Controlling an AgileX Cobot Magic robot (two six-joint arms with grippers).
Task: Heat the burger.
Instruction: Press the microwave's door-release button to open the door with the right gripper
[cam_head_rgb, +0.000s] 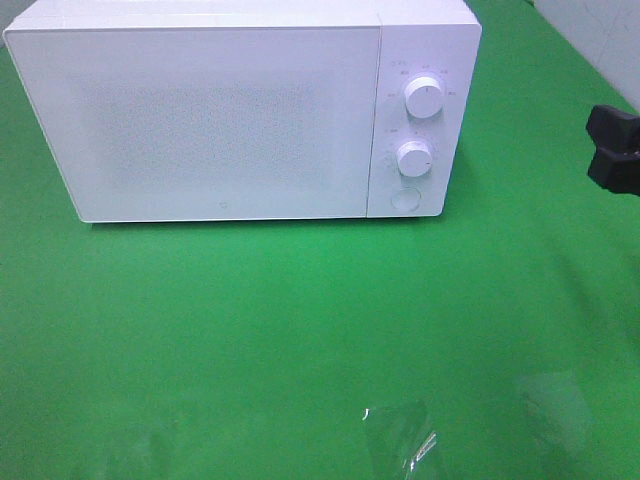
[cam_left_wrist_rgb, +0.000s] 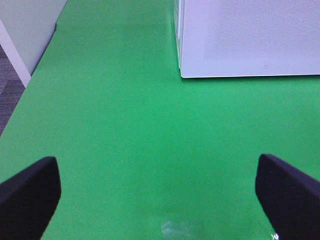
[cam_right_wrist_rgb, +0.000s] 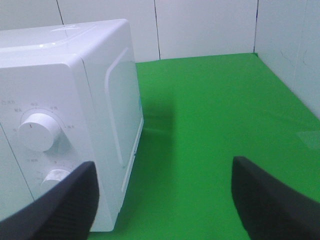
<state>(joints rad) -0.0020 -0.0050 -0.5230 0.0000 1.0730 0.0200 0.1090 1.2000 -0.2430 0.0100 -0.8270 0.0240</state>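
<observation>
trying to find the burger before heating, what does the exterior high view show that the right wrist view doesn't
Only the exterior high view shows the whole closed door of the microwave and the round button under the knobs. Only the right wrist view shows the side panel, the white wall behind it and the right gripper with jaws standing open. Both show the upper knob, the lower knob and the green table. Neither shows a burger.
</observation>
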